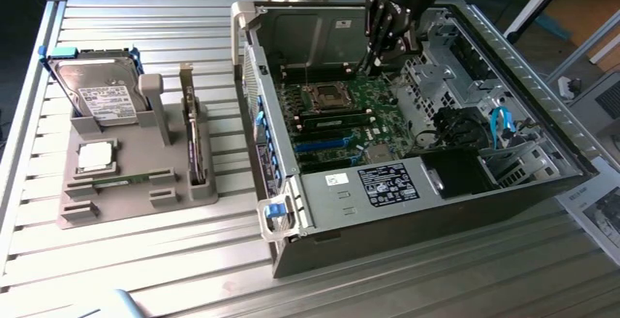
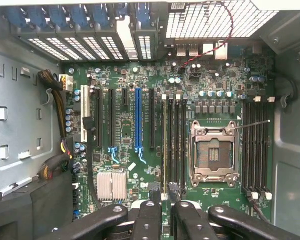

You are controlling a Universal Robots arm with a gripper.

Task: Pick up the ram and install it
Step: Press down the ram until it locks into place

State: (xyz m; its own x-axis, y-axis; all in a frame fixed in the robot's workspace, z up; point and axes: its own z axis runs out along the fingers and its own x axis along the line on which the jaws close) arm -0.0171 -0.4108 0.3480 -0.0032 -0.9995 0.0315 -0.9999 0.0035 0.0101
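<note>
A thin green ram stick [image 1: 335, 120] with dark chips stands on edge in a memory slot of the motherboard [image 1: 373, 104], beside the empty processor socket [image 1: 324, 94]. In the wrist view that ram [image 2: 164, 175] shows edge-on as a thin line running toward my fingers. My gripper [image 1: 371, 67] hangs inside the open computer case, above the board and a little clear of it. Its black fingers [image 2: 150, 220] stand slightly apart, the gripper [image 2: 166, 200] open with nothing between them. A similar thin green stick [image 1: 121, 180] lies in the grey fixture.
The grey fixture [image 1: 87, 213] on the exterior view's left holds a hard drive [image 1: 97, 93], a silver-topped processor [image 1: 97, 157] and an upright expansion card [image 1: 194, 140]. Case walls [image 1: 257, 115], drive cages [image 1: 455, 49], cables [image 1: 499, 125] and the power supply [image 1: 388, 184] surround the board.
</note>
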